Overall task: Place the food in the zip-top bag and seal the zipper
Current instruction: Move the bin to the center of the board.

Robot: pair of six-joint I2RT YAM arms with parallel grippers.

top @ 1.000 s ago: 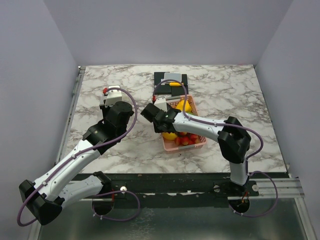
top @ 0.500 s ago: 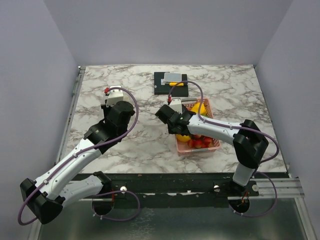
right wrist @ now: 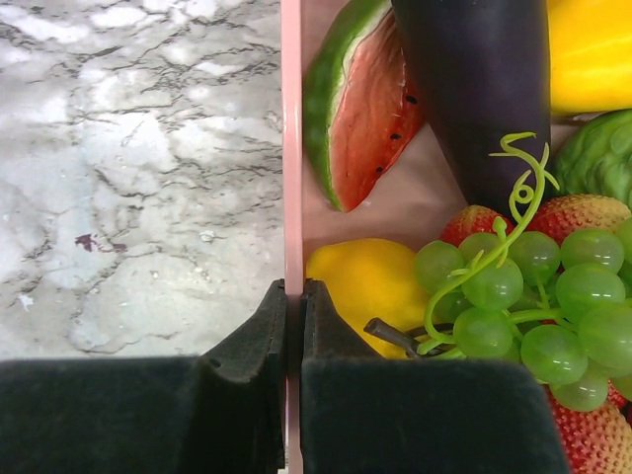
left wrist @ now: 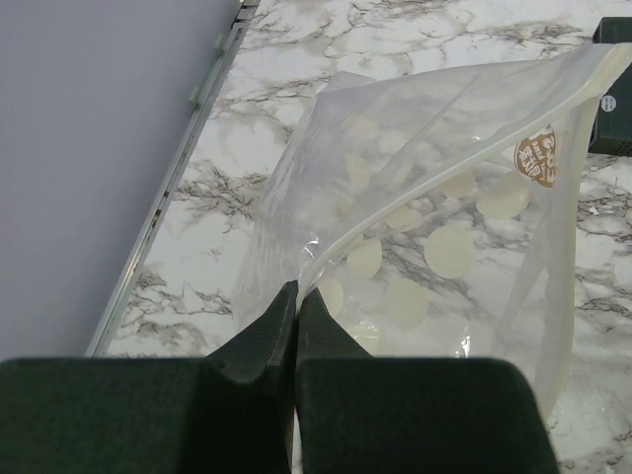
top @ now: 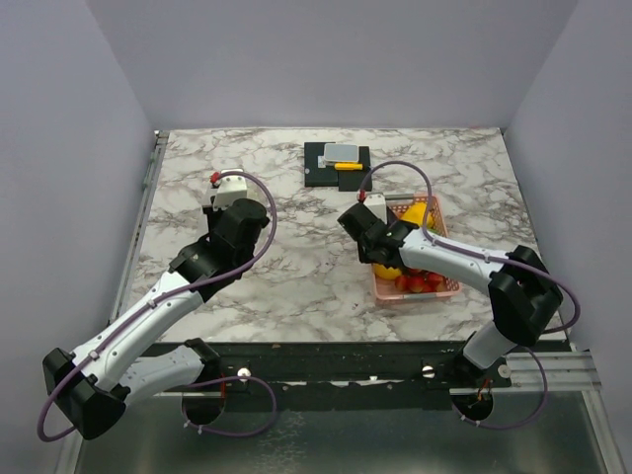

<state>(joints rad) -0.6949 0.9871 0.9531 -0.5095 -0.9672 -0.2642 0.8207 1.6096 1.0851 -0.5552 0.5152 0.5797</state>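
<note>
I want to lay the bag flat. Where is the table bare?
Bare marble between the bag in the left gripper and the basket, and in the far right corner beyond the black pad. Crowded at the basket, where the right gripper clamps its rim.

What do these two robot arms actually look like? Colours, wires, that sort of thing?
Both the left arm and the right arm have white tubular segments joined by chunky black joints. A thin purple cable loops loosely along each. Each wrist carries a small white block with a red spot. The fingers are dark, blunt wedges.
</note>
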